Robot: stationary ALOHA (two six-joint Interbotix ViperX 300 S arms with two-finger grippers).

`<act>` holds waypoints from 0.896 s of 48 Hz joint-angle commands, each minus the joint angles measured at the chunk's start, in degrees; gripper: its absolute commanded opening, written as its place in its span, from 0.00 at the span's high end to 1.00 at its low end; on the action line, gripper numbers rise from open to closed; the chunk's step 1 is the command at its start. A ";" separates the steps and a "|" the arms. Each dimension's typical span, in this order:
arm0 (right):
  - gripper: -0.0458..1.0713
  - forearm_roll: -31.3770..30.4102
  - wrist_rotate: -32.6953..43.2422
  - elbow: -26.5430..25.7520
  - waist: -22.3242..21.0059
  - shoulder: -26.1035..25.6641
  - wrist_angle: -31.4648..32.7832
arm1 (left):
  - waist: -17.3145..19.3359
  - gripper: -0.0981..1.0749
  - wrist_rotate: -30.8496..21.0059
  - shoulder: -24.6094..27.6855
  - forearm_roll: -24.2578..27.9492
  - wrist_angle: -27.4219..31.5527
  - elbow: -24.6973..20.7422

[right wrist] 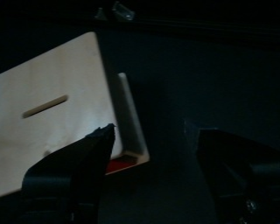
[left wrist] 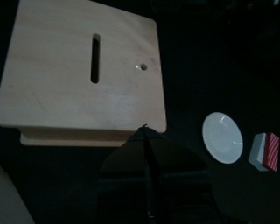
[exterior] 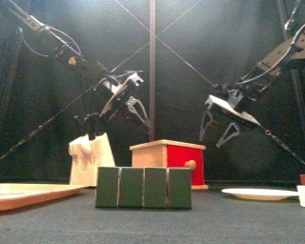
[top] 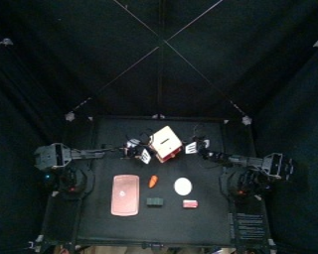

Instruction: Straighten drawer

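Mid-table: drawer (top: 163,145) skewed; left hand (left wrist: 146,149) pressed together above its edge, right hand (right wrist: 154,140) spread beside it.

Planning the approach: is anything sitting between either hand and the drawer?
Nothing visible. The left hand hangs above the drawer's edge and the right hand beside the drawer, with open air below them. The green block stands in front, out of the way.

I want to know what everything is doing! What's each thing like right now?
drawer: upright, turned crooked, nothing holding it.
left gripper: shut, above the drawer.
right gripper: open, beside the drawer, holding nothing.
pink tray: lying flat.
white plate: lying flat, empty.
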 commanded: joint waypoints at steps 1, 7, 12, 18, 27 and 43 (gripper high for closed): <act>0.11 -0.26 -0.18 -1.32 -2.29 0.79 0.09 | -0.26 0.68 0.00 0.09 -0.79 -0.09 -0.53; 0.11 -0.35 -0.26 -2.02 -3.96 2.99 -0.44 | -0.35 0.68 0.09 0.53 -2.37 0.00 0.18; 0.11 -1.58 -0.35 -3.25 -4.92 5.19 -1.76 | -0.09 0.68 0.09 0.26 -3.08 0.09 1.05; 0.11 -3.16 -0.44 -5.27 -5.45 7.47 -4.66 | 0.26 0.68 0.00 0.18 -3.60 0.09 1.67; 0.11 -3.16 -0.44 -6.77 -5.36 8.61 -6.59 | 0.44 0.68 0.26 1.23 -4.04 0.09 0.26; 0.11 -3.34 -0.44 -5.71 -5.19 8.00 -7.03 | 1.23 0.68 0.26 3.60 -4.13 0.18 -1.58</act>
